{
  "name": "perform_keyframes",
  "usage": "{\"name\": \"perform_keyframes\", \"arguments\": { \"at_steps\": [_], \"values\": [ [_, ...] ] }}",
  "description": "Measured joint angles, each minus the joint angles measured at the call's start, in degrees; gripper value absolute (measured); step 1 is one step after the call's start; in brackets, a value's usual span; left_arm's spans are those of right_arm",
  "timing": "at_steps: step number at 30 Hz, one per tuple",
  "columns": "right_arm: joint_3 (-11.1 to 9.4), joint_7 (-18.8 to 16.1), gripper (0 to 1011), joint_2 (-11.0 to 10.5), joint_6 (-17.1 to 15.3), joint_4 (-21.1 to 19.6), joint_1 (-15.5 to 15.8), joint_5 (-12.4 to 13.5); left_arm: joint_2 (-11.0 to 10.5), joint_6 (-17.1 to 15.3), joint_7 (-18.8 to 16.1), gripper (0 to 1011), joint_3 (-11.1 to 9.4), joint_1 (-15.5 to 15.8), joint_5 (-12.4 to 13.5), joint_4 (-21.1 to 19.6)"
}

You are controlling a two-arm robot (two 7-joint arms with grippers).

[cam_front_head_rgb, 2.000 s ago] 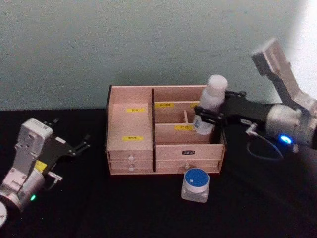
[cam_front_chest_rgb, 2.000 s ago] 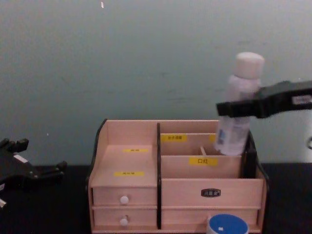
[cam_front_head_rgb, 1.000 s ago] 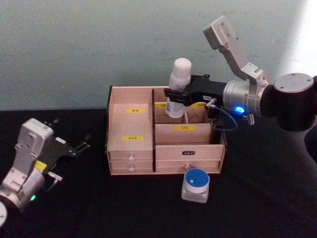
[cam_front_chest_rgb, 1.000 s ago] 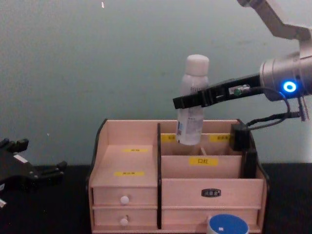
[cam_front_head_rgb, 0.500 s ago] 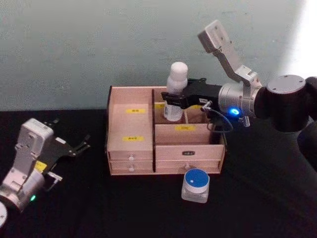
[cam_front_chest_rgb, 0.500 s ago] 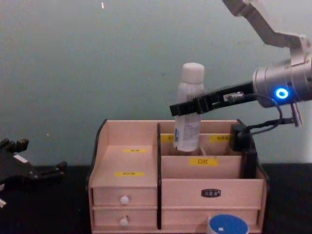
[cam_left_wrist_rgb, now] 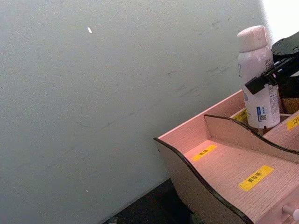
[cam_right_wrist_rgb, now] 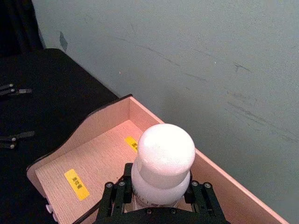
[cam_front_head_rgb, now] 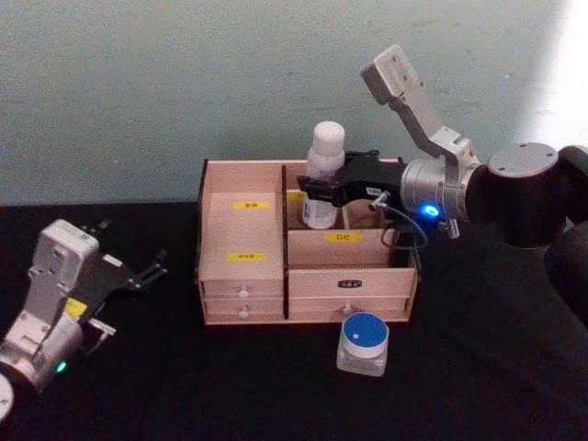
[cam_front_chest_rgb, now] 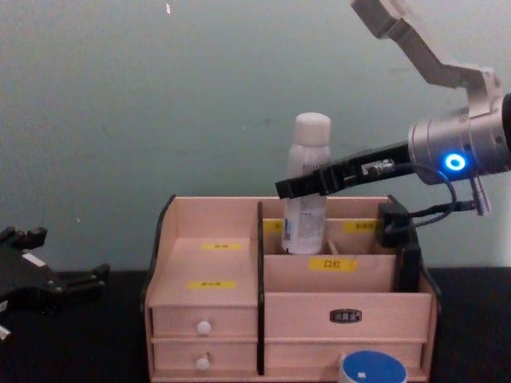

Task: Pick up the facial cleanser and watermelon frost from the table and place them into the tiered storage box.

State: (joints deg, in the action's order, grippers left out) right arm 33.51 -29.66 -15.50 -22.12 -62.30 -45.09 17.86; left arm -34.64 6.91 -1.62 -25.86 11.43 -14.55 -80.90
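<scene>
My right gripper (cam_front_head_rgb: 319, 192) is shut on a white bottle (cam_front_head_rgb: 323, 175) with a white cap and a blue-printed label. It holds the bottle upright, with its base down inside a rear compartment of the tiered storage box (cam_front_head_rgb: 241, 237), just right of the black divider. The chest view shows the bottle (cam_front_chest_rgb: 308, 150) with the right gripper (cam_front_chest_rgb: 297, 186) across its middle, above the box (cam_front_chest_rgb: 383, 307). I also see the bottle (cam_left_wrist_rgb: 256, 79) (cam_right_wrist_rgb: 166, 148) in both wrist views. A clear jar with a blue lid (cam_front_head_rgb: 363, 342) (cam_front_chest_rgb: 371, 369) stands on the table before the box. Which of the two is the facial cleanser and which the watermelon frost I cannot tell.
My left gripper (cam_front_head_rgb: 133, 248) (cam_front_chest_rgb: 65, 259) rests open near the table at the left, away from the box. The table is black, and a pale wall stands close behind the box. The box's left stepped shelves (cam_right_wrist_rgb: 93, 161) hold nothing.
The right arm carried the bottle from the box's right end leftward, then lowered it into the rear compartment beside the divider. The left arm and the jar have not moved.
</scene>
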Motion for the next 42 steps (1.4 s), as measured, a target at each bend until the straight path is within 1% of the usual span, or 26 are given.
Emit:
{"name": "perform_keyframes", "arguments": {
  "at_steps": [12, 26, 33, 42],
  "values": [
    [0.1, -0.3, 595, 0.7, 0.4, 1.4, -0.1, -0.9, 0.0, 0.0, 0.0, 1001, 0.0, 0.0, 0.0, 0.0],
    [0.6, -0.6, 596, 2.2, 1.3, 4.8, -0.4, -2.7, 0.0, 0.0, 0.0, 1001, 0.0, 0.0, 0.0, 0.0],
    [0.5, -0.7, 595, 2.6, 1.6, 5.8, -0.4, -3.2, 0.0, 0.0, 0.0, 1001, 0.0, 0.0, 0.0, 0.0],
    [0.1, -0.9, 596, 2.7, 1.6, 6.1, 0.0, -3.7, 0.0, 0.0, 0.0, 1001, 0.0, 0.0, 0.0, 0.0]
  ]
}}
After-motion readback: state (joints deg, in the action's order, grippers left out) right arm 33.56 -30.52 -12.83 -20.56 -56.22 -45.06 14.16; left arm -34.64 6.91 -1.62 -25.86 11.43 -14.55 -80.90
